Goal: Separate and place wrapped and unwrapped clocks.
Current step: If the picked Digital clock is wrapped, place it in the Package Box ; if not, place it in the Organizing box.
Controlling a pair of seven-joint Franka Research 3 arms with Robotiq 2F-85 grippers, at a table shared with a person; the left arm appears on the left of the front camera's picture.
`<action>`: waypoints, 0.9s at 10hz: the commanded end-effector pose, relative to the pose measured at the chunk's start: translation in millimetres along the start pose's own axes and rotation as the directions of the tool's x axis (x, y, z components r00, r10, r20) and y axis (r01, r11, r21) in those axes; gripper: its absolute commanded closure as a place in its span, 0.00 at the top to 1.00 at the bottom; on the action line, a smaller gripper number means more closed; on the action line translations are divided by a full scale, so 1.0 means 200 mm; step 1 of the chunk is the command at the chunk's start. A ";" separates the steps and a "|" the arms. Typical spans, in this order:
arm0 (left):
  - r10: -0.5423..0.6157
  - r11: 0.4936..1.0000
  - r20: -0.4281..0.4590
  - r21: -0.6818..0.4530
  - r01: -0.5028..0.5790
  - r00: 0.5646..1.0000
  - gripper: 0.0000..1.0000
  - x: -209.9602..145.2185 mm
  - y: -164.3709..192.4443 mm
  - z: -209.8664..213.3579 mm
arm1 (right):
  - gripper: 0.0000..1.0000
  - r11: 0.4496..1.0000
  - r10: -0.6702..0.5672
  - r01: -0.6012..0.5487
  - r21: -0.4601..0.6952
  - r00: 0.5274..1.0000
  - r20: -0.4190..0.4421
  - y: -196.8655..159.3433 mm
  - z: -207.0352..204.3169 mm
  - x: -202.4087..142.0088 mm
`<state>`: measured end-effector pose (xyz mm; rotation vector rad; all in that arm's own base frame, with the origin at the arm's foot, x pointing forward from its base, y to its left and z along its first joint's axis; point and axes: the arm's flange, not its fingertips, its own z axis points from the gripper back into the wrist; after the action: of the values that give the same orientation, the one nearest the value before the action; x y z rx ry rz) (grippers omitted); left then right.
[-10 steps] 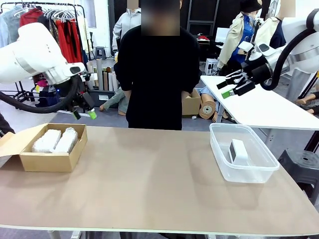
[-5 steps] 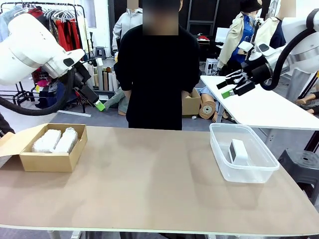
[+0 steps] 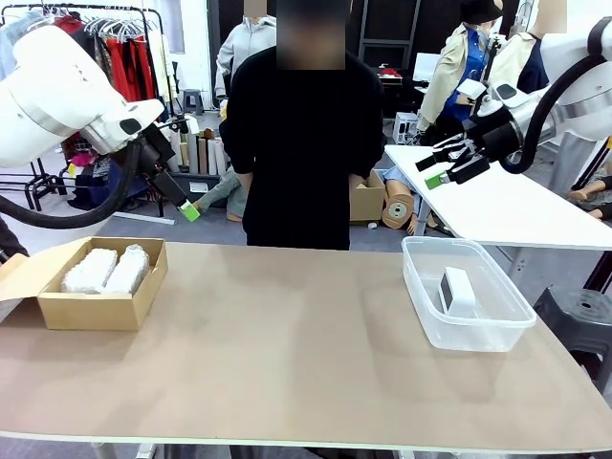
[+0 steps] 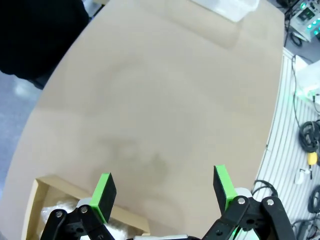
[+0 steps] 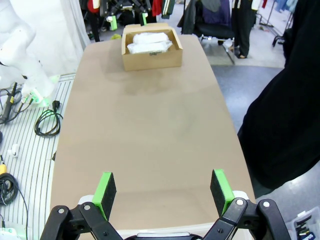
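Both grippers, left (image 4: 162, 192) and right (image 5: 162, 192), are held wide apart and empty above the table (image 3: 287, 344). Two bundles (image 3: 105, 270) are seen boxed (image 3: 96, 311) below the left jaws; the bare clock (image 3: 456, 290) is seen in a tub (image 3: 497, 325) below the right.

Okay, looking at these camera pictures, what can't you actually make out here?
- Front view: the two bubble-wrap bundles sit low in the cardboard box; its walls hide their lower parts.
- Front view: the bare clock in the clear tub is too small to read its face.
- Left wrist view: the box is cut off by the bottom edge.
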<state>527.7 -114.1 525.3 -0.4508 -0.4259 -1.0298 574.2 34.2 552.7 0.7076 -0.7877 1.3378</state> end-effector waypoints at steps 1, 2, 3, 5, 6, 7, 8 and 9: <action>-0.005 0.999 0.022 -0.033 0.005 1.000 1.00 0.01 0.02 0.02 | 1.00 1.000 0.004 -0.004 -0.005 1.000 0.001 0.00 0.01 0.01; 0.000 1.000 0.000 0.000 0.000 1.000 1.00 0.00 0.00 0.00 | 1.00 1.000 0.004 -0.004 -0.005 1.000 0.001 0.00 0.01 0.01; -0.096 0.994 -0.020 0.056 0.096 0.995 1.00 0.01 -0.01 -0.02 | 1.00 1.000 0.004 -0.004 -0.005 1.000 0.001 0.00 0.01 0.01; -0.233 0.972 -0.017 0.014 0.234 0.972 1.00 -0.02 0.04 -0.02 | 1.00 1.000 0.004 -0.004 -0.005 1.000 0.001 0.00 0.01 0.01; -0.234 0.970 0.045 -0.058 0.236 0.971 1.00 -0.03 0.07 0.01 | 1.00 1.000 0.004 -0.004 -0.005 1.000 0.001 0.00 0.01 0.01; -0.270 0.956 0.098 -0.087 0.279 0.958 1.00 -0.03 0.11 0.05 | 1.00 1.000 0.004 -0.004 -0.005 1.000 0.001 0.00 0.01 0.01; -0.340 0.926 0.134 -0.124 0.356 0.931 1.00 -0.04 0.13 0.08 | 1.00 1.000 0.004 -0.004 -0.005 1.000 0.001 0.00 0.01 0.01; -0.414 0.888 0.163 -0.143 0.436 0.896 1.00 -0.03 0.15 0.13 | 1.00 1.000 0.004 -0.004 -0.005 1.000 0.001 0.00 0.01 0.01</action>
<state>540.1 -92.5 531.8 -0.5315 -0.5483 -1.3957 574.2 34.2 552.7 0.7076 -0.7876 1.3378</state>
